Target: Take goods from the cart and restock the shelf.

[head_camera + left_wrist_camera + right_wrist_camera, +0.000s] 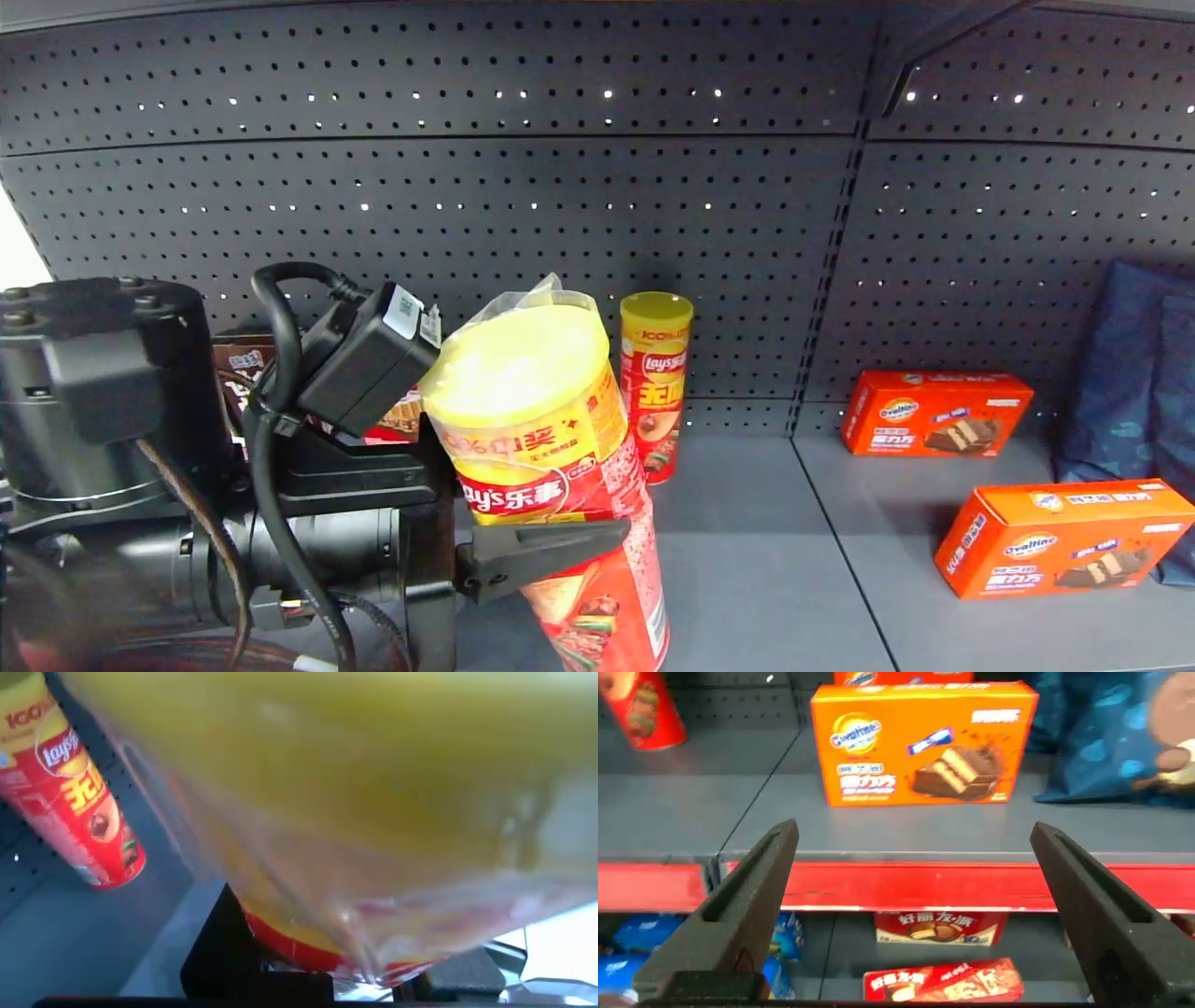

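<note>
The left tool [551, 553] pinched a tilted chip can [537, 420] above the shelf [747, 579], near a standing can [656, 373]. The right tool [915, 835] hung spread and empty. Judged risk: released at that tilt, the chip can could topple into its neighbour.

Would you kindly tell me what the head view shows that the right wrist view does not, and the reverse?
Only the head view: the left tool shut on the held can, which is tilted. Only the right wrist view: the right tool, open, the red shelf edge, and red boxes on the level below. Both: the standing can, the front orange box and the blue bag.
</note>
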### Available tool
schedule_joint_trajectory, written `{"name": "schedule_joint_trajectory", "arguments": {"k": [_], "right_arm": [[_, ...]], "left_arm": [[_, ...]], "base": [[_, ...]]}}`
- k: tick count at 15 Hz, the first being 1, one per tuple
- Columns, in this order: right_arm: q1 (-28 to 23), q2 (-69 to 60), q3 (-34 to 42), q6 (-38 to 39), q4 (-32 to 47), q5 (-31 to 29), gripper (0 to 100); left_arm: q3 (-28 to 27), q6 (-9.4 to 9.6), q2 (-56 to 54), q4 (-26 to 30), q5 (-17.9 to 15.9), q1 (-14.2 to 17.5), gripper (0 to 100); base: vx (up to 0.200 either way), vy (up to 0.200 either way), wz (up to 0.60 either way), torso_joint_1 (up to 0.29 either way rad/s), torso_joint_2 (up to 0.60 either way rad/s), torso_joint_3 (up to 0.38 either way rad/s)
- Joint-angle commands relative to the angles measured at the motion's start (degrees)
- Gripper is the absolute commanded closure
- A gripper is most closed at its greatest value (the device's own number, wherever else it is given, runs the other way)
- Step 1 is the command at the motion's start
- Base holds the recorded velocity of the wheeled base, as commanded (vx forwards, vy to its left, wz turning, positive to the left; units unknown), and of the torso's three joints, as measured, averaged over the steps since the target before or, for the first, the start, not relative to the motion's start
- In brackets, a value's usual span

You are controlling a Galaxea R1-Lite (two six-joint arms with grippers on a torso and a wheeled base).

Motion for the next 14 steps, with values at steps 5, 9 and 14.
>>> {"name": "schedule_joint_trajectory", "arguments": {"k": [5, 9, 14], "right_arm": [[0.50, 1.14, -0.09, -0.25, 0.17, 1.28, 0], [-1.09, 2.45, -0.18, -2.45, -0.09, 1.28, 0], [-1.17, 2.45, -0.26, -2.45, -0.09, -0.21, 0]], "left_arm": [[0.90, 0.30, -0.17, -0.06, 0.19, 0.00, 100], [1.78, 0.38, -1.84, 0.21, 5.20, -0.53, 100], [8.29, 0.38, -5.88, 3.20, 7.84, 1.67, 100]], "base": [[0.000, 0.000, 0.00, 0.000, 0.00, 0.000], [0.000, 0.000, 0.00, 0.000, 0.00, 0.000], [0.000, 0.000, 0.00, 0.000, 0.00, 0.000]]}}
